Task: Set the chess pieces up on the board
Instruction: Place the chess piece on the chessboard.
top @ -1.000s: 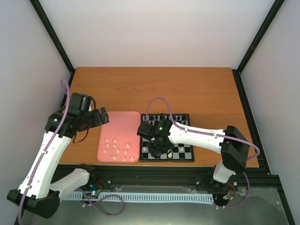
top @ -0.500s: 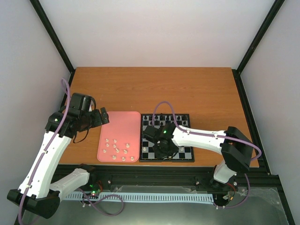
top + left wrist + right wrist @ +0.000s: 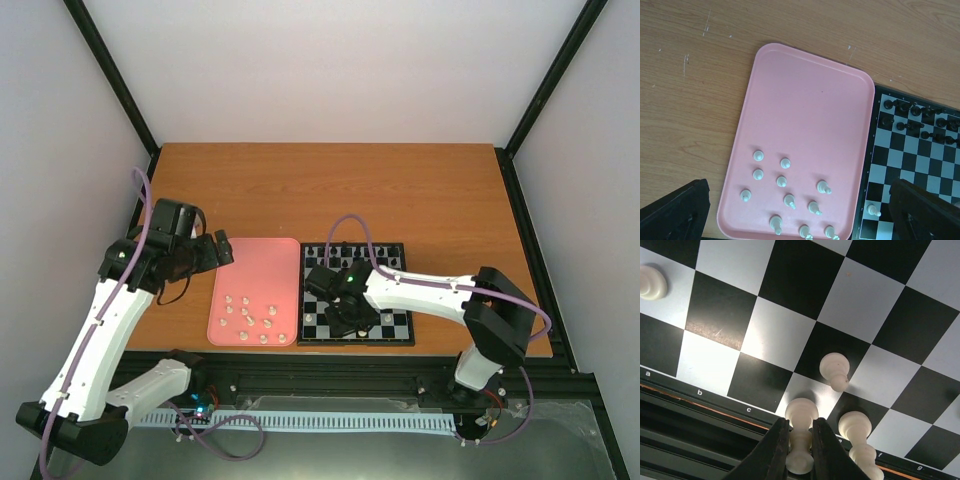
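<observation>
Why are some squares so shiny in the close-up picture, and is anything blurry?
Right wrist view: glare whitens the pale squares at the left of the black-and-silver checked chessboard; the cream-white chess piece pinched in the right gripper looks slightly soft. Left wrist view: even light, sharp, small soft shadows on the pink plastic tray. Top view: evenly lit, but too far for fine detail.

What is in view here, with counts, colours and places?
table: one, brown wood, under everything
tray: one, pink, left of board
board: one, black-and-silvery checks, right of tray
loose pieces: about eleven, cream-white, tray's near half
black pieces: several, black, board's far rows
placed pieces: at least three, cream-white, board's near rows
held piece: one, cream-white, between right jaws
left gripper: one, black, open, left of tray
right gripper: one, black, shut on held piece, board's near edge
</observation>
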Controlling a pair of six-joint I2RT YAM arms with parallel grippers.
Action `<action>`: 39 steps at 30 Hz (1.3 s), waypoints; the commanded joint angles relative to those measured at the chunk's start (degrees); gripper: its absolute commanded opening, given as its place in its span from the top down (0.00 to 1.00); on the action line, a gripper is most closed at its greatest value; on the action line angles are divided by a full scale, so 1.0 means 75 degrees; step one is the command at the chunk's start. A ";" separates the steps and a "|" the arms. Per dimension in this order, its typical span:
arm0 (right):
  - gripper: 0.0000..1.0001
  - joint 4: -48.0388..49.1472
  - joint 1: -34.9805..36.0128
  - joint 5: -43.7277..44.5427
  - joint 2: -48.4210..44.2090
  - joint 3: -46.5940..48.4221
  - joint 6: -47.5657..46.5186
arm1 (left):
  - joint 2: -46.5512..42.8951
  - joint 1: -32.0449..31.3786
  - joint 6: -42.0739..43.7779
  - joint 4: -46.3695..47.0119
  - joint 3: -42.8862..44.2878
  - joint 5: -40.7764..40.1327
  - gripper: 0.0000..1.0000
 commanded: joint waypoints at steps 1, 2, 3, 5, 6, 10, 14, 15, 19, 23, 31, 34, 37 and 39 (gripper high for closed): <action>0.88 0.0109 -0.0102 0.0076 0.0106 -0.0112 -0.0051 | 0.0030 0.0012 -0.0087 0.0141 0.0007 0.0015 0.00; 0.88 0.0125 -0.0117 0.0071 0.0104 -0.0137 -0.0062 | 0.0038 0.0010 -0.0087 0.0155 0.0006 0.0021 0.00; 0.88 0.0140 -0.0130 0.0063 0.0103 -0.0154 -0.0056 | 0.0051 0.0007 -0.0081 0.0167 -0.0004 0.0024 0.00; 0.88 0.0158 -0.0153 0.0069 0.0114 -0.0171 -0.0069 | 0.0062 0.0014 -0.0075 0.0182 -0.0010 0.0026 0.00; 0.88 0.0157 -0.0162 0.0073 0.0123 -0.0174 -0.0068 | 0.0067 0.0008 -0.0075 0.0178 -0.0017 0.0025 0.00; 0.88 0.0211 -0.0191 0.0072 0.0147 -0.0166 -0.0092 | 0.0107 0.0016 -0.0076 0.0217 -0.0036 0.0057 0.00; 0.88 0.0233 -0.0225 0.0055 0.0232 -0.0093 -0.0163 | 0.0154 0.0007 -0.0064 0.0242 -0.0029 0.0058 0.00; 0.87 0.0219 -0.0237 0.0033 0.0264 -0.0087 -0.0187 | 0.0161 0.0007 -0.0064 0.0250 -0.0019 0.0060 0.00; 0.87 0.0258 -0.0239 -0.0024 0.0324 -0.0136 -0.0203 | 0.0175 0.0017 -0.0069 0.0266 -0.0023 0.0059 0.00; 0.82 0.0285 -0.0238 -0.0092 0.0342 -0.0120 -0.0215 | 0.0177 0.0018 -0.0067 0.0260 -0.0052 0.0058 0.00; 0.65 0.0160 -0.0239 -0.0042 0.0225 0.0158 -0.0303 | 0.0177 0.0009 -0.0098 0.0289 -0.0066 0.0083 0.00; 0.60 0.0050 -0.0238 0.0056 0.0113 0.0371 -0.0356 | 0.0188 0.0016 -0.0105 0.0285 -0.0021 0.0092 0.00; 0.59 -0.0106 -0.0237 0.0130 0.0042 0.0670 -0.0391 | 0.0188 0.0011 -0.0087 0.0278 0.0023 0.0095 0.00; 0.59 -0.0220 -0.0238 0.0177 -0.0009 0.0850 -0.0392 | 0.0185 0.0007 -0.0088 0.0266 0.0038 0.0088 0.00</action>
